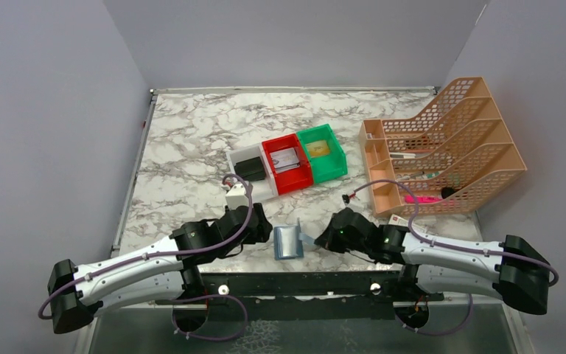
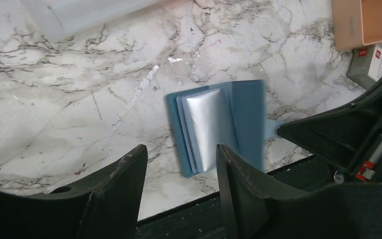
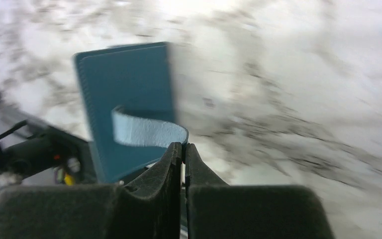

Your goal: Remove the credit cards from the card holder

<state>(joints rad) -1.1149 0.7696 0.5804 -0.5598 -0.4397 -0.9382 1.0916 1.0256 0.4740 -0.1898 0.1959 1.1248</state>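
Pinching the card holder (image 2: 214, 127) by its tab is the right end effector (image 3: 183, 146).

The card holder (image 1: 289, 242) is a small teal-blue folding wallet, lying open at the near edge of the marble table (image 1: 191, 140). One cover rests flat with pale blue-grey pocket panels (image 2: 206, 127) fanned above it. The other cover stands lifted, its light blue snap tab (image 3: 146, 132) curving outward.

One camera looked down from high up, two wrist cameras sat close, and all saw the card holder (image 1: 289, 242).
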